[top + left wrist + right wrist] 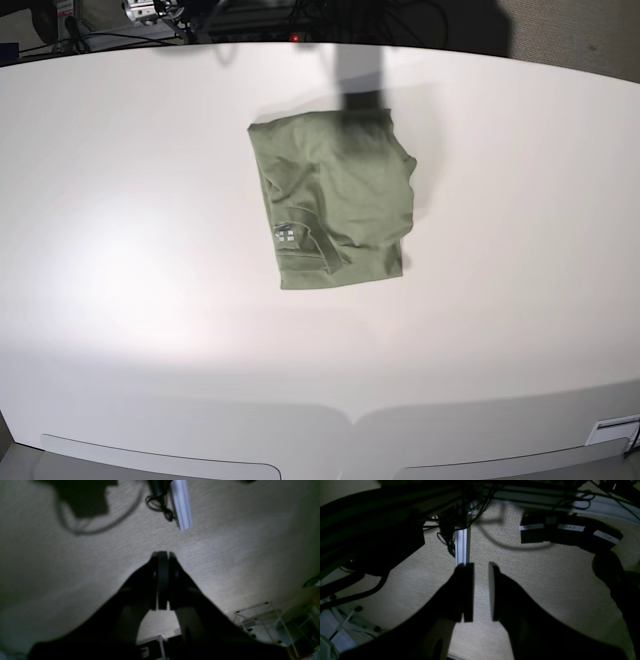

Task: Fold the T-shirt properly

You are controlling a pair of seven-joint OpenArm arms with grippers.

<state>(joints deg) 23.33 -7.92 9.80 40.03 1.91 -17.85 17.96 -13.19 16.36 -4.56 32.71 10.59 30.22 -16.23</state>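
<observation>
White table (130,250) fills the base view. T-shirt (335,198) lies folded into a compact, wrinkled rectangle on the table, toward the far edge and near the middle across; its white checkered label (285,236) sits near the shirt's left edge in that view. Left gripper (163,555): jaws pressed together, nothing between them, above a woven beige surface (237,555). Right gripper (480,566): jaws parted by a narrow gap, empty, over the same kind of surface.
</observation>
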